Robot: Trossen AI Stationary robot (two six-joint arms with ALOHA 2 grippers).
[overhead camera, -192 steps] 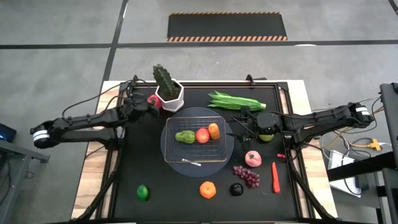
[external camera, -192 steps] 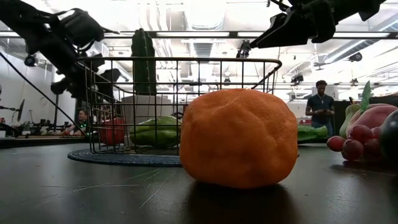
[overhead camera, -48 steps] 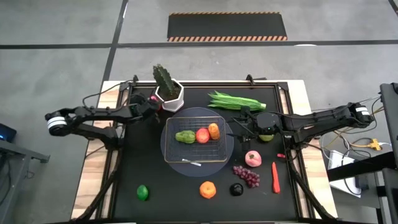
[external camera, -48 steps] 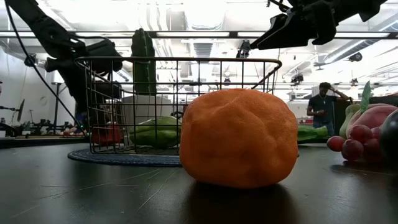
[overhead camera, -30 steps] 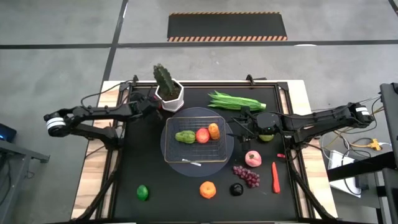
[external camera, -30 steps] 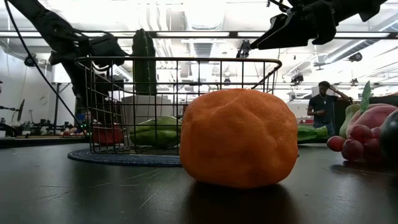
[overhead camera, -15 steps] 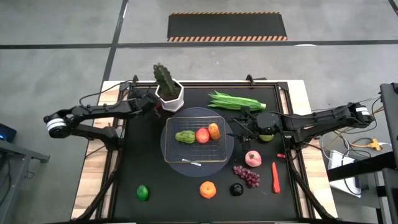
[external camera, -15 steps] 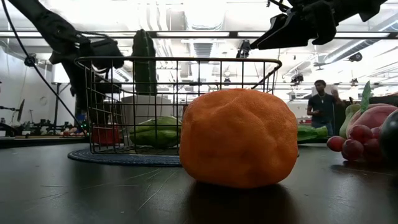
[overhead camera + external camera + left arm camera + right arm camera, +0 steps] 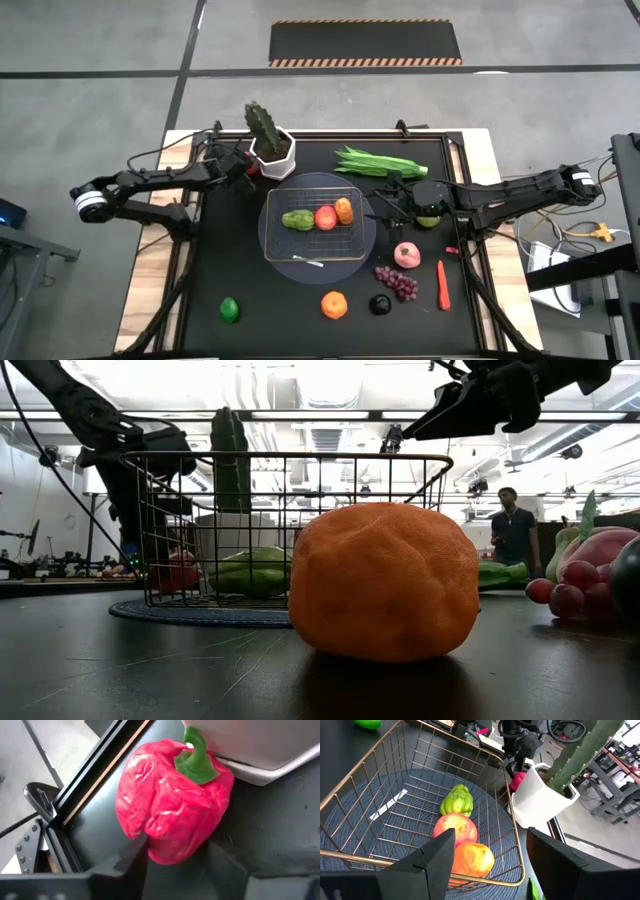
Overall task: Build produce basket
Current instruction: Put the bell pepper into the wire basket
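Straddling red pepper (image 9: 172, 800) | left pincer (image 9: 177, 857) parted, pepper between fingers | beside cactus pot (image 9: 260, 742)

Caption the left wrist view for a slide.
Left gripper straddles a red pepper lying against the white pot.

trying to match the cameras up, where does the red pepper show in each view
High view: red pepper peeks out at the back left, between the left hand and the white cactus pot.
Low view: a red shape low behind the basket's left wires, probably it.
Left wrist view: centre, touching the pot.
Right wrist view: small red patch beside the pot.
Shared landmark: the pot.
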